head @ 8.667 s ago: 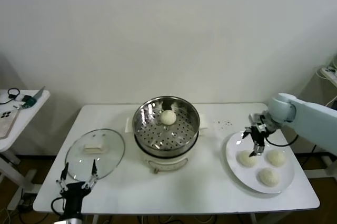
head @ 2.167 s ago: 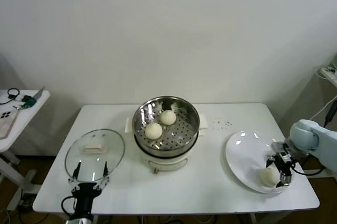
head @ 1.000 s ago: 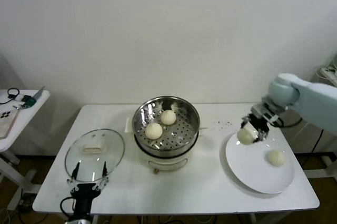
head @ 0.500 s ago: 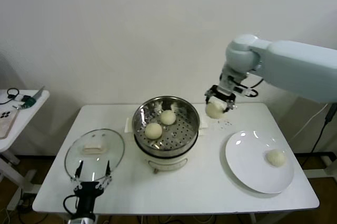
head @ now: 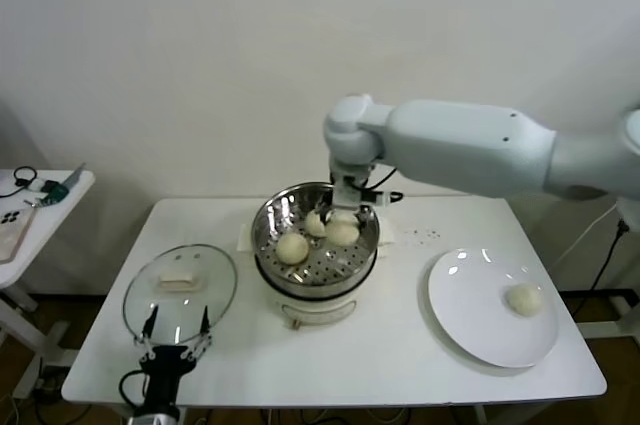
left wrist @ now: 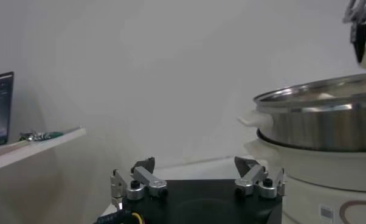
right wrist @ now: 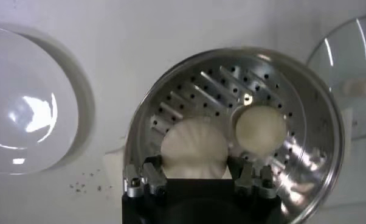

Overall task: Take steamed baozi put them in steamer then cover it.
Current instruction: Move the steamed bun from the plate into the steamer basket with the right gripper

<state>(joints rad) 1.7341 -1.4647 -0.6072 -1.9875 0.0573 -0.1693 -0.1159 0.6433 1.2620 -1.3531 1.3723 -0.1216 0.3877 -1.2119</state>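
Plain white wall (head: 200,65) behind a white rectangular worktop (head: 330,355), and a small white side table (head: 40,207) sits off to the left.

Lab: bare white wall (head: 200,65), white table (head: 400,345), loose cables (head: 625,135).

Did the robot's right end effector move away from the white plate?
Yes. The right end effector swung toward the robot's left, from the white plate to over the steamer, carrying a baozi.

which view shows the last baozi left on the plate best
The head view: the lone baozi sits in full sight on the white plate's right side. The right wrist view catches only part of the plate, no bun visible on it. The left wrist view shows neither.
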